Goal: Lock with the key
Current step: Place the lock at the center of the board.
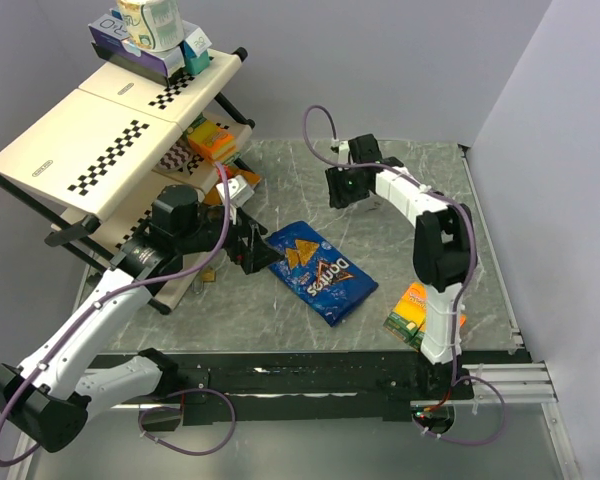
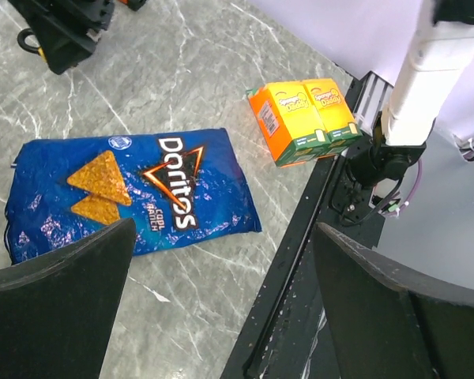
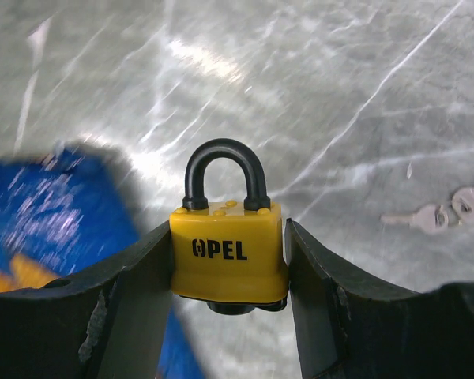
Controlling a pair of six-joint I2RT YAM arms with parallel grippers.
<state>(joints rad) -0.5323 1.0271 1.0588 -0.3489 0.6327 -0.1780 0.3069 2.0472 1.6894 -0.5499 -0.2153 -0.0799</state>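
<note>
The right gripper [image 3: 228, 272] is pinching the yellow padlock [image 3: 229, 249] by its two flat sides, jaws pressed against the body, with the black shackle pointing to 12 o'clock in the wrist view. Both shackle legs are appearing to sit down in the body, though whether the padlock is actually locked cannot be told. The keys [image 3: 441, 213] are lying on the grey marble worktop [image 3: 340, 95] at about 3 o'clock from the padlock, apart from it and untouched by either arm.

The left gripper [image 2: 223, 260] is hovering with its jaws spread wide and holding nothing, looking down over the blue Doritos bag [image 2: 134, 193], with the orange box [image 2: 304, 118] at about 2 o'clock from that bag in the left wrist view.

So the task is looking to be at an early stage: the padlock is being held, but the key is not picked up, not inserted and not turned. The right arm is probably having to set the padlock down on the worktop next.
</note>
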